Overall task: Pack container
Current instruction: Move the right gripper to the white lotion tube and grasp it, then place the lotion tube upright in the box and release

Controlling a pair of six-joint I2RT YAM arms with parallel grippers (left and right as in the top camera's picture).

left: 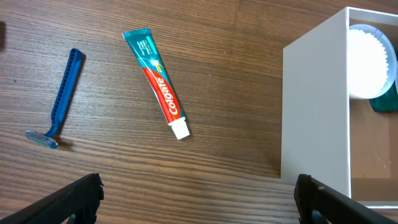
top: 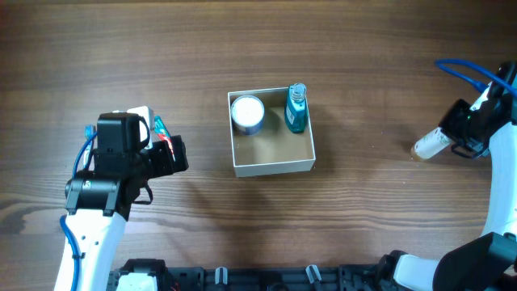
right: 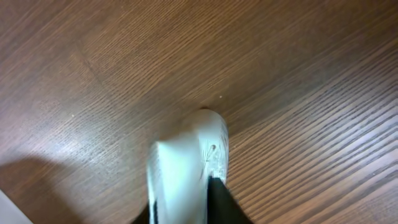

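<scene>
The container [top: 272, 167] is a square white-walled box with a tan floor at the table's middle. In it stand a round white-lidded jar [top: 247, 112] and a teal bottle [top: 296, 110]. My left gripper [top: 173, 153] is open and empty, left of the box. In the left wrist view its fingers [left: 199, 205] frame bare table, with a toothpaste tube [left: 158, 90], a blue razor [left: 62, 99] and the container's wall [left: 314, 106] ahead. My right gripper [top: 454, 136] is shut on a white tube [top: 428, 146] at the far right, its tip near the table; the tube also shows in the right wrist view [right: 186, 168].
In the overhead view the toothpaste [top: 161, 129] is mostly visible beside my left gripper and the razor is hidden. The table is dark wood. A black rail with clips [top: 242, 279] runs along the front edge.
</scene>
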